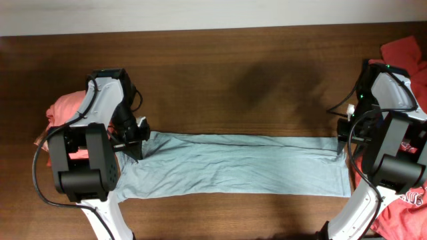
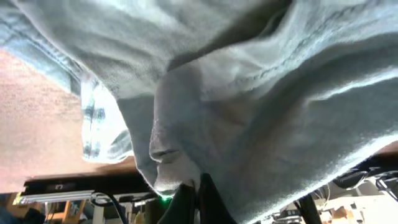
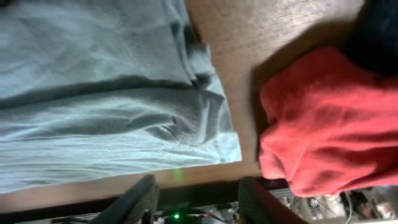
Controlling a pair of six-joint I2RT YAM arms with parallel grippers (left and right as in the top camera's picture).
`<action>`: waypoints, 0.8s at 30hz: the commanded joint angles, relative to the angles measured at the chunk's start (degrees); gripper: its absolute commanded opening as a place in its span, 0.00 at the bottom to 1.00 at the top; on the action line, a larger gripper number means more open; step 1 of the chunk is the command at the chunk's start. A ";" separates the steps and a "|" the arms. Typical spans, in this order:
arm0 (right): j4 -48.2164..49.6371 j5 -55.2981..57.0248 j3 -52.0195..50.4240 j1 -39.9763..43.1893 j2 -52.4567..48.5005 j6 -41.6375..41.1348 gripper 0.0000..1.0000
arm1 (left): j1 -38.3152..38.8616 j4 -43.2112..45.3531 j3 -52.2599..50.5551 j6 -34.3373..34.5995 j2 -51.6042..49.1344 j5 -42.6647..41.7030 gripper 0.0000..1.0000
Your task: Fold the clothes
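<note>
A pale blue garment [image 1: 233,165] lies stretched across the wooden table, folded into a long band. My left gripper [image 1: 131,143] is shut on its left end; in the left wrist view the blue cloth [image 2: 249,106] hangs over the closed fingers [image 2: 202,202]. My right gripper [image 1: 347,137] is open and empty at the garment's right end. In the right wrist view the fingers [image 3: 198,199] are spread over bare table, just beyond the blue cloth's edge [image 3: 124,112].
A pink-red cloth pile [image 1: 63,110] lies at the left behind my left arm. Red clothes [image 1: 407,53] lie at the right edge and lower right [image 1: 407,207], and also show in the right wrist view [image 3: 329,118]. The table's [image 1: 233,80] far half is bare wood.
</note>
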State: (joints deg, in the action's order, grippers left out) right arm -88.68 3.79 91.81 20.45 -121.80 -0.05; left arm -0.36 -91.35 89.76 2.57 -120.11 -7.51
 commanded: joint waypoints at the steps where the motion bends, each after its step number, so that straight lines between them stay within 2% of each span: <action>1: 0.61 -0.72 -0.31 0.22 -0.28 -0.42 0.48 | -0.17 0.79 -0.37 -0.70 0.85 -0.17 0.01; 17: 8.83 -3.19 -6.60 0.22 -0.28 -0.39 0.48 | -0.17 2.40 -0.37 -0.70 0.85 -0.20 0.01; 19: 9.68 -3.37 -7.58 0.22 -0.28 -0.42 0.34 | -0.17 2.40 -0.37 -0.70 0.85 -0.17 0.00; 21: 9.88 -3.32 -8.07 0.22 -0.28 -0.39 0.04 | -0.17 2.40 -0.37 -0.70 0.85 -0.17 0.00; 24: 9.88 -2.99 -8.07 0.26 -0.28 -0.42 0.04 | -0.17 1.95 -0.44 -0.70 0.85 -0.17 0.00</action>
State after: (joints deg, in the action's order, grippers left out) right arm -78.98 0.99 84.16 20.45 -121.80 -0.19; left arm -0.36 -89.08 89.73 2.57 -120.11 -7.51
